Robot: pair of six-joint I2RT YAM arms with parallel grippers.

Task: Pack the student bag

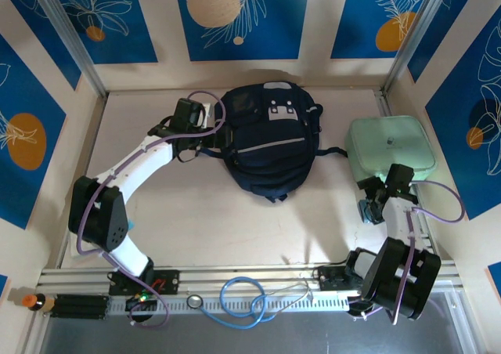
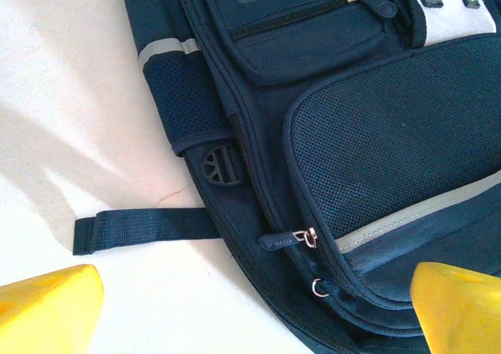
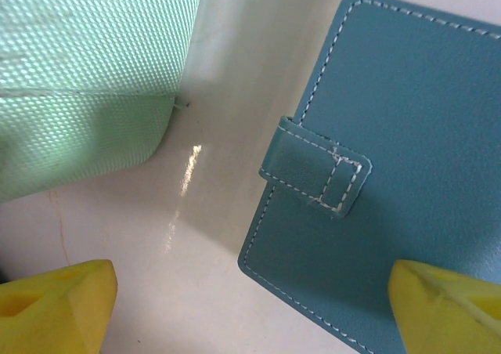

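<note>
Left end effector (image 2: 254, 315) is wide open with nothing in it. It hangs over the left flank of the student bag (image 1: 266, 142). The bag lies flat on its back at mid-rear of the tabletop (image 1: 196, 213), front panel up. In my left wrist view every zip I can see looks shut. One zip pull (image 2: 290, 239) sits just ahead of my fingers, and a loose strap (image 2: 141, 230) trails out to the side.

My right end effector (image 3: 250, 307) is spread wide too, and empty. It hovers above a blue wallet (image 3: 391, 174) that lies flat just beside the mint-green case (image 1: 389, 146), apart from it and well right of the bag. One finger is over the wallet, the other over bare tabletop.

My read: we're at the start, nothing packed, bag not yet opened.

Next on the left: come down on that pull, pinch the small tab square, then drag along the zip line. The bag may slide, since nothing pins it.

Next on the right: the wallet is thin and flat, so I need a low approach and a bite on its edge, not a top-down squeeze. It stays out until a compartment is open.
</note>
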